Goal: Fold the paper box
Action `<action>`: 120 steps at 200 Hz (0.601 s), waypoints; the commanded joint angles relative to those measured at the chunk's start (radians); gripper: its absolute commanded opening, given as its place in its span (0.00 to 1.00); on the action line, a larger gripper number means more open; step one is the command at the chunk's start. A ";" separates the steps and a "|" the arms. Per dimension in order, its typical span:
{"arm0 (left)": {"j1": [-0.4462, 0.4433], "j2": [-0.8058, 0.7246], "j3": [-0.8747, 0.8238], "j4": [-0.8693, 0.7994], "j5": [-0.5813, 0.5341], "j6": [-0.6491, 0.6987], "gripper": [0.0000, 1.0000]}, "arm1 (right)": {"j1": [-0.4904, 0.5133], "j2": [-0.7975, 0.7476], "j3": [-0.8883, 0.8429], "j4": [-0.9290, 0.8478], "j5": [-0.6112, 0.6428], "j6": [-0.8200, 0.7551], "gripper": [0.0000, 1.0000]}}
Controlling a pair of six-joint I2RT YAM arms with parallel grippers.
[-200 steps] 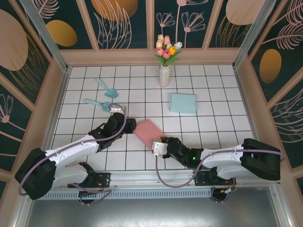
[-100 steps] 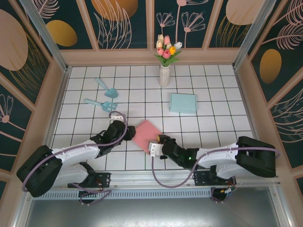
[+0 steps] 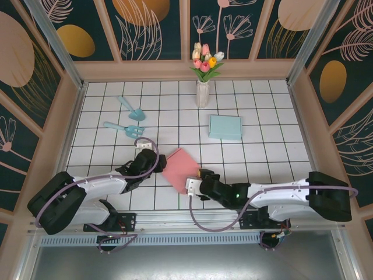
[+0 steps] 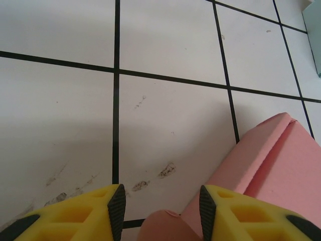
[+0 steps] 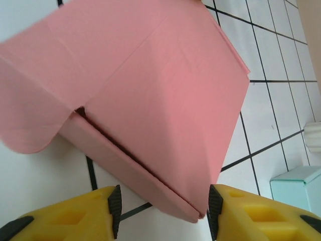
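Left claw (image 4: 161, 201), wide apart, sits at 9 o'clock of the half-folded pink box (image 3: 182, 167); right claw (image 5: 161, 206), apart too, at 5 o'clock. Next, I think, pinch a flap

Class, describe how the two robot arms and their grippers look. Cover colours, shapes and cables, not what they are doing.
The left arm and right arm both have white links and bulky black joints, and a lilac cable loops alongside. The left gripper and right gripper match: chunky yellow fingers with cut-out pockets and black inner pads.
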 commanded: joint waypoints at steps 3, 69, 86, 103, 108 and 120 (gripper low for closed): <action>-0.004 0.007 -0.008 0.019 -0.028 -0.019 0.46 | 0.022 -0.086 0.065 -0.053 0.058 0.213 0.56; -0.006 -0.017 -0.016 0.028 -0.022 -0.044 0.45 | 0.010 -0.068 0.178 -0.213 0.351 1.471 0.63; -0.004 -0.032 -0.023 0.033 -0.017 -0.050 0.45 | 0.012 -0.038 0.189 -0.365 0.371 1.920 0.66; -0.006 -0.049 -0.027 0.032 -0.019 -0.051 0.45 | 0.026 -0.003 0.179 -0.347 0.337 2.062 0.66; -0.006 -0.052 -0.025 0.028 -0.021 -0.050 0.45 | 0.031 0.005 0.177 -0.329 0.330 2.077 0.66; -0.005 -0.057 -0.023 0.022 -0.029 -0.046 0.45 | 0.044 0.040 0.182 -0.312 0.321 2.122 0.66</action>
